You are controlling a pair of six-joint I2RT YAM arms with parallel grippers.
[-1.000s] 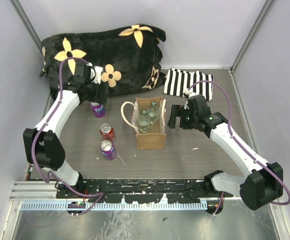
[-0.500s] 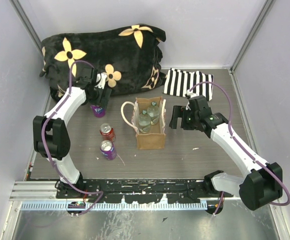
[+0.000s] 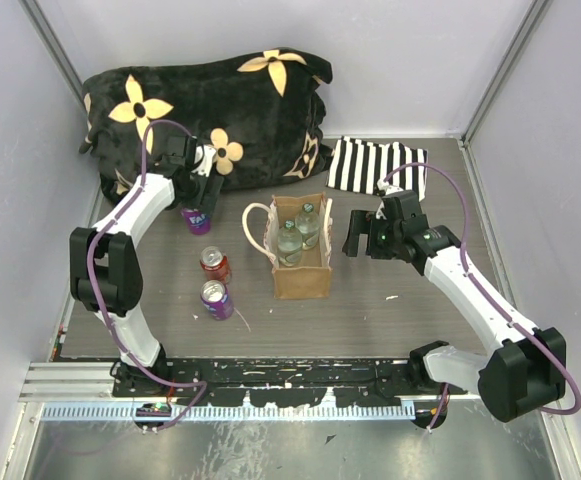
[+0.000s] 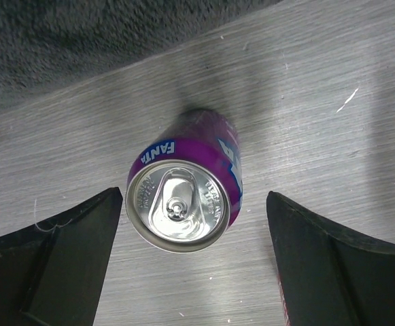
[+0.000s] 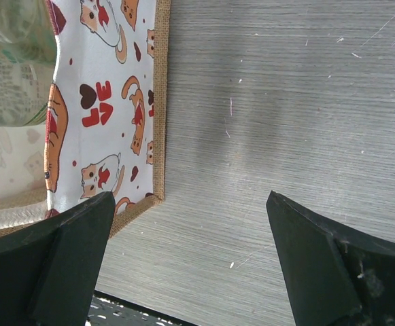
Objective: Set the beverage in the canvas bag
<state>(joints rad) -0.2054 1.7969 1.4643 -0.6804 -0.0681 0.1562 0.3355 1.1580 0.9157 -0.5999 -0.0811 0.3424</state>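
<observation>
Hovering above an upright Fanta can [image 4: 183,193], the left fingers [image 4: 61,261] are seen spread wide to either side of it with nothing gripped. The can stands on the counter [image 4: 333,81] just beside a black flowered cushion [image 3: 220,100], left of the bag [image 3: 302,283]. The right fingers [image 5: 61,265] are likewise held apart and empty beside the bag's printed wall. Since the can sits nearer one finger than the other, it could be nudged over on closing, and two bottles [image 3: 292,240] already in the bag leave little room, so a snag on its rim is judged possible.
</observation>
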